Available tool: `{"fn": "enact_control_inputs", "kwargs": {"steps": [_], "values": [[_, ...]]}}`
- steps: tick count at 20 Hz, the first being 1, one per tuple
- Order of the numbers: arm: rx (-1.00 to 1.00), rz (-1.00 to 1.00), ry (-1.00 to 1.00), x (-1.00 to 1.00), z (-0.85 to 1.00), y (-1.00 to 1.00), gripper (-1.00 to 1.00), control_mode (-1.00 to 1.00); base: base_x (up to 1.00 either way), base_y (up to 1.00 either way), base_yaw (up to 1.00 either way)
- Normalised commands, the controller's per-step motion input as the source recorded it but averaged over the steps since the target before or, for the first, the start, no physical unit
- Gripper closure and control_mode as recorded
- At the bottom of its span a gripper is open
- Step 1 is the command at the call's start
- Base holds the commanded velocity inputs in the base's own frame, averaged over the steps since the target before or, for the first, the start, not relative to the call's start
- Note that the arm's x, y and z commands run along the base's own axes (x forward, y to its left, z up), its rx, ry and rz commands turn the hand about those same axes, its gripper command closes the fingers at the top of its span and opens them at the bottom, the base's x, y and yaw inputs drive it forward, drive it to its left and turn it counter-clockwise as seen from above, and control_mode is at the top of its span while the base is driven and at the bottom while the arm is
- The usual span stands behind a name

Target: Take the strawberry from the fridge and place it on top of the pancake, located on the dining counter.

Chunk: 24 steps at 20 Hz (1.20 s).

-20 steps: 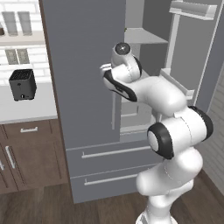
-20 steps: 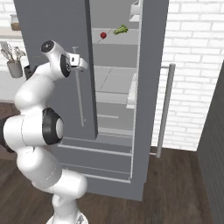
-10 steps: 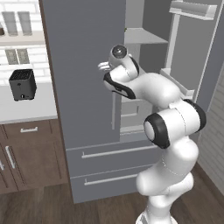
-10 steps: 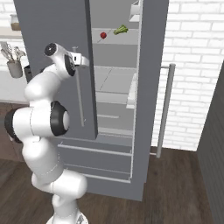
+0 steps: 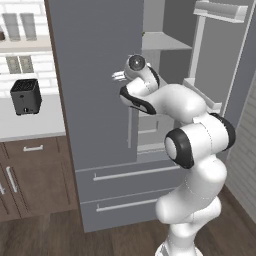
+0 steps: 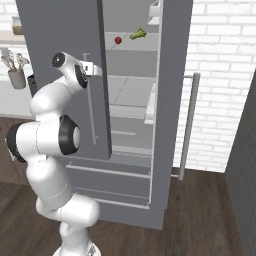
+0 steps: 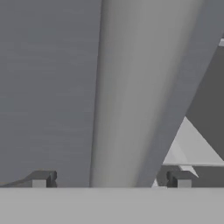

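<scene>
Gripper (image 7: 109, 179) was spread wide, holding nothing, its fingertips (image 7: 41, 178) on either side of the left door's bar handle (image 6: 91, 100) w/o clamping it. Fridge (image 6: 170, 100) stood w/ right door swung open, left door still closed. Strawberry (image 6: 118, 40) sat on upper shelf inside, just left of a green veg (image 6: 138, 34). Toaster (image 5: 26, 96) stood on wall counter (image 5: 30, 127), far left.
</scene>
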Motion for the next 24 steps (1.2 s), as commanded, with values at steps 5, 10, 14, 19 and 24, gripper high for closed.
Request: {"fn": "enact_control_inputs", "kwargs": {"steps": [5, 10, 14, 19, 24], "values": [[0.0, 0.0, 0.0, 0.1, 0.0, 0.0, 1.0, -1.0, 0.0, 0.0, 0.0], [0.0, -0.09, 0.0, -0.16, 0.0, 0.02, 1.0, -1.0, 0.0, 0.0, 0.0], [0.0, -0.15, -0.04, -0.55, 0.0, 0.17, 1.0, -1.0, 0.0, 0.0, 0.0], [0.0, -0.14, -0.03, -0.6, 0.0, 0.38, 1.0, -1.0, 0.0, 0.0, 0.0], [-0.01, -0.06, 0.0, -0.49, 0.0, 0.72, 1.0, -1.0, 0.0, 0.0, 0.0]]}}
